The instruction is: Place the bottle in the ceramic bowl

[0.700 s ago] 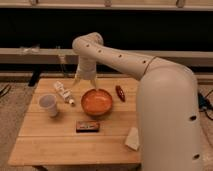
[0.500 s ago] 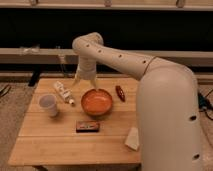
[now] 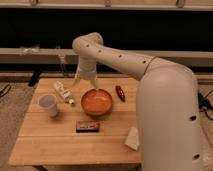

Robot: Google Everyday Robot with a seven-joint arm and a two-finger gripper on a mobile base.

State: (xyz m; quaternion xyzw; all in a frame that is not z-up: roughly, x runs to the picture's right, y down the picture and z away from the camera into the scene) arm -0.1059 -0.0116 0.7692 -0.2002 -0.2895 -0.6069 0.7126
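- Almost nothing changes across the last moment: the arm (image 3: 117, 57) keeps the same arched pose over the far side of the table (image 3: 60, 142), and the gripper (image 3: 85, 83) hangs at the same spot as before
- The gripper points down well above the tabletop, between the bottle (image 3: 63, 92) and the ceramic bowl (image 3: 96, 102), a little behind both
- Its two fingers look splayed apart at the tips with nothing between them, so it carries nothing
- The bottle has not moved; it lies on its side on the wood, slanting with its cap toward the near right, just left of the bowl and apart from it
- The ceramic bowl sits where it was near the table's middle, and it holds nothing
- The translucent cup (image 3: 49, 105) stands near the left edge, close to the bottle's near end; a dark flat packet (image 3: 87, 126) lies in front of the bowl, a small reddish thing (image 3: 120, 93) to its right, and a pale scrap (image 3: 132, 139) near the right front corner
- My reading: the pause means the grasp has not started, so the whole task is still ahead
- The gripper must go left and down onto the bottle, and its slant calls for the jaws to be turned across its body
- The cup close by is the thing most likely to be knocked
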